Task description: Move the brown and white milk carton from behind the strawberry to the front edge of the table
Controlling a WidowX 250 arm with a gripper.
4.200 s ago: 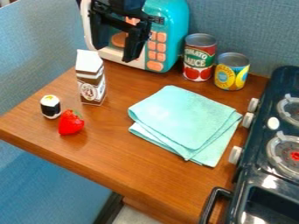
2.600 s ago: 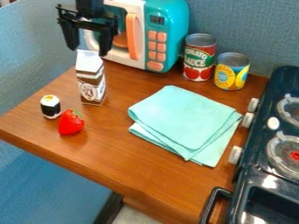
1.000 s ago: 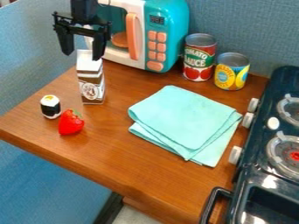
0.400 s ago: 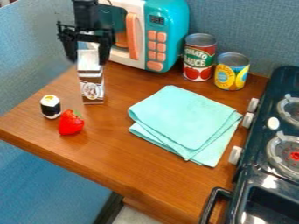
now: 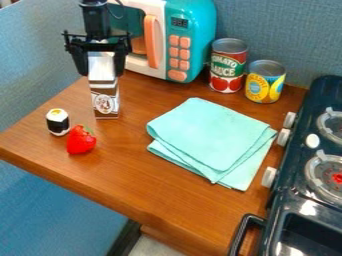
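At the left of the frame, a small black-and-white sushi roll (image 5: 58, 122) with a yellow dot on top is standing on the brown table (image 5: 147, 185), and a glossy red strawberry (image 5: 81, 141) is lying just beside it. In the upper left, the black gripper (image 5: 101, 74) is hanging over a slim carton (image 5: 105, 103). Its jaws are standing open, one on each side of the carton's upper part; whether either is touching it, I cannot tell. The carton is standing upright, showing a white top and a brown-and-white lower part with a round printed emblem. Behind it, a teal and white toy microwave (image 5: 193, 35) is showing dark digits above orange buttons. Near the middle, a folded light teal cloth (image 5: 207, 132) is lying flat. Further right, a red can (image 5: 228, 67) is bearing a green-banded label with tomatoes, and a shorter can (image 5: 265, 82) is wearing a yellow and blue label. At the right edge, a dark toy stove (image 5: 304, 150) is standing.
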